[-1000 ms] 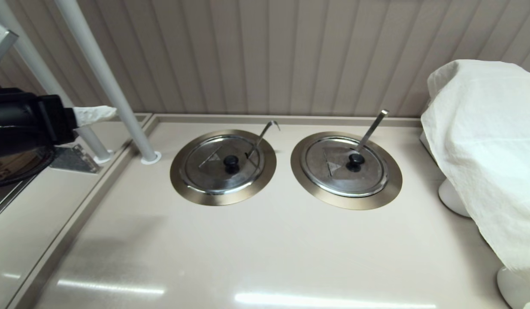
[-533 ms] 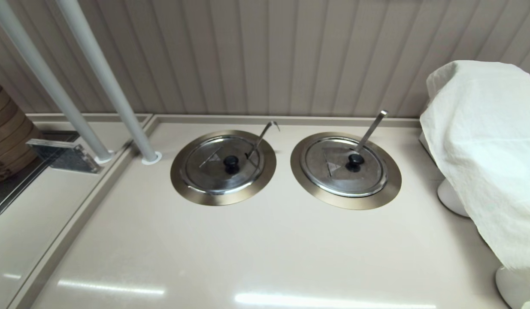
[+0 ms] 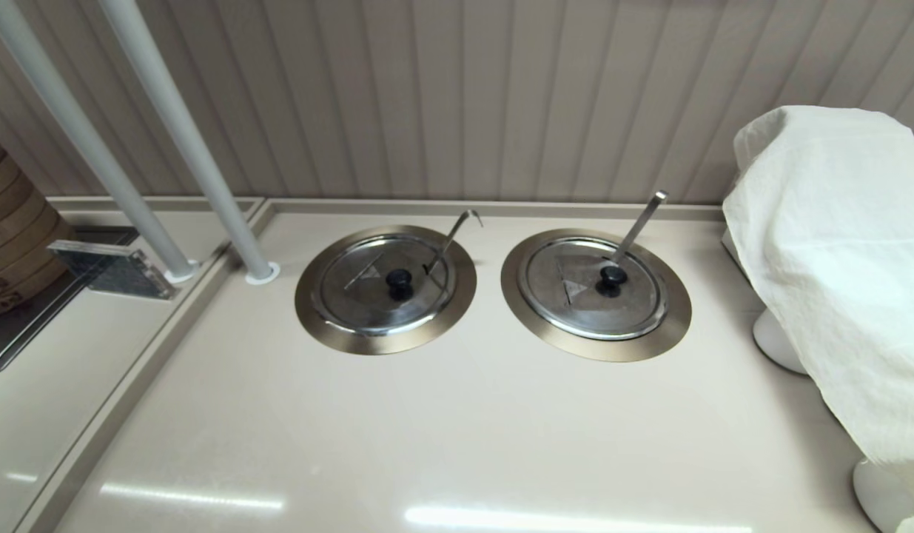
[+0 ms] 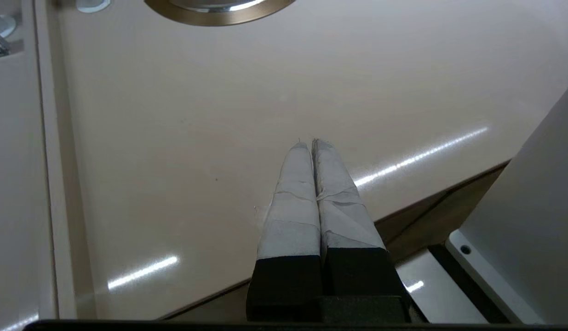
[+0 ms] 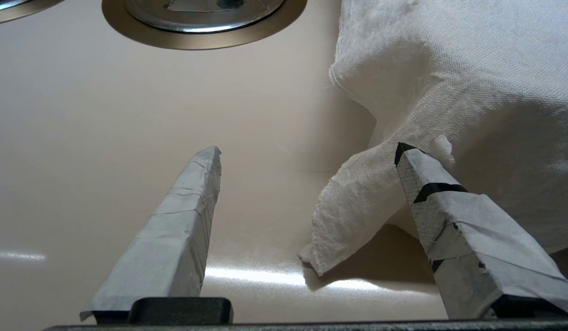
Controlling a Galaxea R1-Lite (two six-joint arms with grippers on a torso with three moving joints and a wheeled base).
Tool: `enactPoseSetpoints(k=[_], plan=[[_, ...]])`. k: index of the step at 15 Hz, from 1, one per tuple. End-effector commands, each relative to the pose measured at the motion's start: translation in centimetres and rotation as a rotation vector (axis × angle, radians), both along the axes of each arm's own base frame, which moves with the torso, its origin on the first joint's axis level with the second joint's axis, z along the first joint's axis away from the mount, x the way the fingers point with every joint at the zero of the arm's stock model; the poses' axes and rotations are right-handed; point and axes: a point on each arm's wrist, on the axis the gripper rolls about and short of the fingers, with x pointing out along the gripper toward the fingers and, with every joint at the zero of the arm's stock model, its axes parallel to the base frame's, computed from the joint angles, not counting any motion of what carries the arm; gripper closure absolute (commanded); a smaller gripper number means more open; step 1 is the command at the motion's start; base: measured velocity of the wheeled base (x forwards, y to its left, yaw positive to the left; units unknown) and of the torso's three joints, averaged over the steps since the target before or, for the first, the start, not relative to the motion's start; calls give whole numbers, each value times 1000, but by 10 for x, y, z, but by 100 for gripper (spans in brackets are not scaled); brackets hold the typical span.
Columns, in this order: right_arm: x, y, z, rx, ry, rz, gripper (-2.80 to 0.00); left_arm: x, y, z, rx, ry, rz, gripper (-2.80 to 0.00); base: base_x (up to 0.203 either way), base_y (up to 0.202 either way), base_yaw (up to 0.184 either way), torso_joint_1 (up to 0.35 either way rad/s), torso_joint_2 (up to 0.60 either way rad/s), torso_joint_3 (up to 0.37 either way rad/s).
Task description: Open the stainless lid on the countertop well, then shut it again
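At the far left of the head view a stack of round wooden steamer baskets (image 3: pixel 9 222) stands on a dark tray, with a small clear block (image 3: pixel 109 268) beside it, and two slanted pale grey poles (image 3: pixel 172 118) rise from the beige tabletop (image 3: pixel 457 437) just left of the wells. The countertop well with the wide brushed-steel ring rim (image 3: pixel 308 326) is set into the tabletop left of centre, and the round shiny stainless lid with a small black knob (image 3: pixel 368 300) sits flat and shut inside it, a thin hook-tipped wire ladle handle (image 3: pixel 457 229) slanting up through the notch at its far right edge. Just beside it on the right lies a second ringed well (image 3: pixel 667 333), covered by a like steel lid with a black knob (image 3: pixel 612 307) and passing a flat straight steel handle (image 3: pixel 642 222). At the right edge a crumpled white cloth (image 3: pixel 827 244) is draped over white rounded objects standing on the tabletop. Neither arm shows in the head view. In the left wrist view the left end effector (image 4: pixel 311 146) hangs over the near edge of the tabletop, well apart from the well, its white-taped fingers (image 4: pixel 295 202) pressed together with nothing between them. In the right wrist view the right end effector (image 5: pixel 309 154) hovers low over the tabletop near the cloth, its taped fingers (image 5: pixel 182 220) spread wide and holding nothing, one tip close against a hanging fold of the cloth.
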Motion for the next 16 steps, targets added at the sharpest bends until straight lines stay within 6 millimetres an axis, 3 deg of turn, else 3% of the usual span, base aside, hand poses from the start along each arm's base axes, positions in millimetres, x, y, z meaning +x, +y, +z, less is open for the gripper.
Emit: enactPoseSetpoints(k=[1, 3, 6, 8, 12, 16], plan=[[0, 0, 0, 0, -1, 1, -280, -5, 0, -23, 3, -59, 30, 0, 0, 0, 0, 0, 0, 0], [0, 0, 0, 0, -1, 1, -280, 18, 4, -44, 4, -68, 206, 0, 0, 0, 0, 0, 0, 0], [0, 0, 0, 0, -1, 1, -280, 49, 8, -68, -29, -265, 373, 0, 0, 0, 0, 0, 0, 0], [0, 0, 0, 0, -1, 1, -280, 52, 8, -73, -51, -284, 416, 0, 0, 0, 0, 0, 0, 0], [0, 0, 0, 0, -1, 1, -280, 51, 8, -86, -7, -134, 378, 0, 0, 0, 0, 0, 0, 0], [0, 0, 0, 0, -1, 1, -280, 51, 7, -85, -79, -109, 377, 0, 0, 0, 0, 0, 0, 0]])
